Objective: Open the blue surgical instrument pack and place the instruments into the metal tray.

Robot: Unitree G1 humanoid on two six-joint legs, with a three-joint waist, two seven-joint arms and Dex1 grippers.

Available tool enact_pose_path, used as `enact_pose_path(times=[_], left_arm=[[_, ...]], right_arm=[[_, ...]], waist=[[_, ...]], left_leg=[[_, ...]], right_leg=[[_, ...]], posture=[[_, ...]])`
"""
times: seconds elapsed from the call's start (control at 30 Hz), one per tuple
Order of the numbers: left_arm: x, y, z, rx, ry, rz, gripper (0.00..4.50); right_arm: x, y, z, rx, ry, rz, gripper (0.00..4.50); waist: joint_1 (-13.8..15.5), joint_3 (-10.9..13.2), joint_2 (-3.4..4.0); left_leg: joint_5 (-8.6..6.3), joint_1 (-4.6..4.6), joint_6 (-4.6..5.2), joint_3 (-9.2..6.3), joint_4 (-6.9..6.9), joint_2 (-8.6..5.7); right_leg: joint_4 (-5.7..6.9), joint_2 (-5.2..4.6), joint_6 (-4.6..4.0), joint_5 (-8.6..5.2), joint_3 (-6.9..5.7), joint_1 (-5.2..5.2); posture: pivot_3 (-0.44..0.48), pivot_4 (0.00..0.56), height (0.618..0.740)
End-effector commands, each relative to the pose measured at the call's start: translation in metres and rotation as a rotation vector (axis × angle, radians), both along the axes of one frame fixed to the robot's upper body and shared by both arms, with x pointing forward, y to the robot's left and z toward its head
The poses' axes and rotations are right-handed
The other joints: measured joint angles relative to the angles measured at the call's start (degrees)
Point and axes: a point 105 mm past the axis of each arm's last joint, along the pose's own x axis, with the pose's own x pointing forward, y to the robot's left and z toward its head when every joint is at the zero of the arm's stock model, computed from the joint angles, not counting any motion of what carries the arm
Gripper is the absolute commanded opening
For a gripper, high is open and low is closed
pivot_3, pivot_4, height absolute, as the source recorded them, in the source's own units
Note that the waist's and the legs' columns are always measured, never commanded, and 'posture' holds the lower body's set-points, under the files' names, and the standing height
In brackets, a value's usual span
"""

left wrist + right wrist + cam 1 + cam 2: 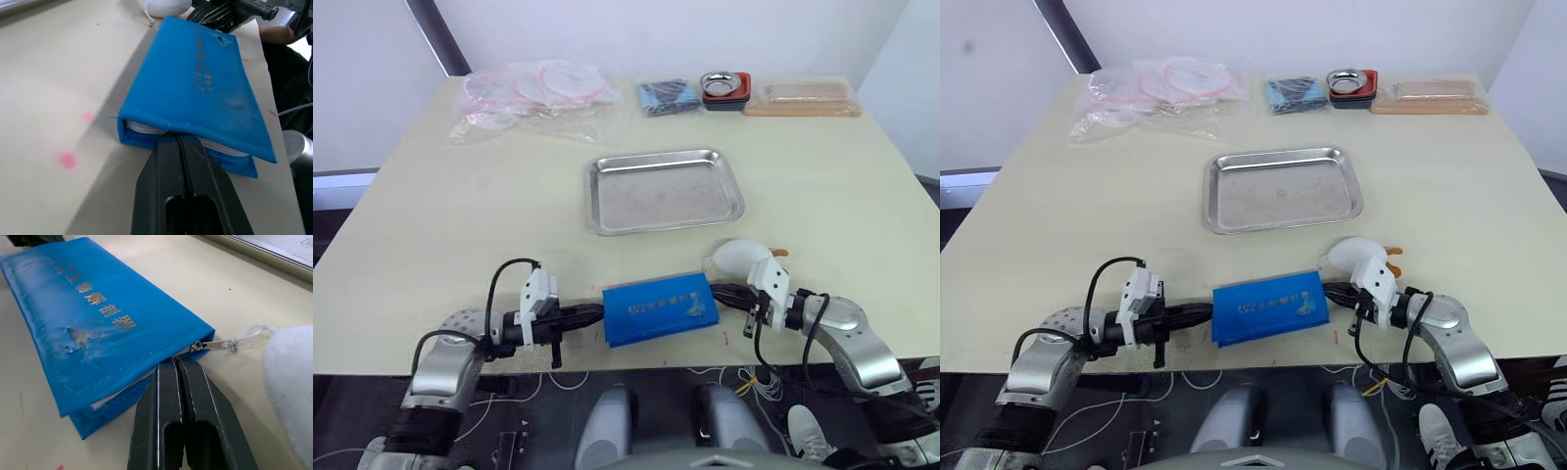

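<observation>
The bright blue rectangular fabric pack (659, 307) is still closed at lower centre, pressed between both narrowed grippers, left (597, 315) and right (715, 291); the shallow steel tray (663, 190) is empty.

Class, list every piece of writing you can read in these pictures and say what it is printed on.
Blue pack: one row of gold Chinese characters on the cover, the last three reading "解剖器"; the first ones are too worn to read.
Metal tray, plastic bags and other table items: no readable text.
</observation>
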Motion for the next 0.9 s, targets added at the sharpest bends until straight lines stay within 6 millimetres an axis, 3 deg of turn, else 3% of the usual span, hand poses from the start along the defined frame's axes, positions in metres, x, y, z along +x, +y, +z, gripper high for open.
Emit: enact_pose_path(times=[0.03,0.67,0.9], left_arm=[[0.007,-0.011,-0.004,-0.015,-0.013,-0.009,0.0],[0.042,-0.023,0.004,0.023,-0.089,-0.016,0.0],[0.041,-0.004,0.01,0.022,-0.072,-0.008,0.0]], right_arm=[[-0.001,0.005,0.01,0.019,-0.039,0.022,0.06],[0.032,-0.01,0.017,-0.012,-0.13,-0.102,0.06],[0.029,-0.024,0.017,-0.022,-0.165,-0.13,0.06]], waist=[[0.0,0.0,0.04],[0.1,0.0,0.06],[-0.1,0.0,0.06]], left_leg=[[0.0,0.0,0.0,0.01,0.0,-0.01],[0.0,0.0,0.0,-0.04,0.02,-0.06],[0.0,0.0,0.0,-0.05,0.03,-0.06]], right_leg=[[0.0,-0.01,0.0,0.0,0.0,0.0],[0.02,-0.01,0.01,0.01,-0.02,0.02],[0.03,-0.01,0.0,0.0,-0.02,0.01]], posture=[[0.0,0.15,0.74],[0.0,0.15,0.74],[0.0,0.15,0.74]])
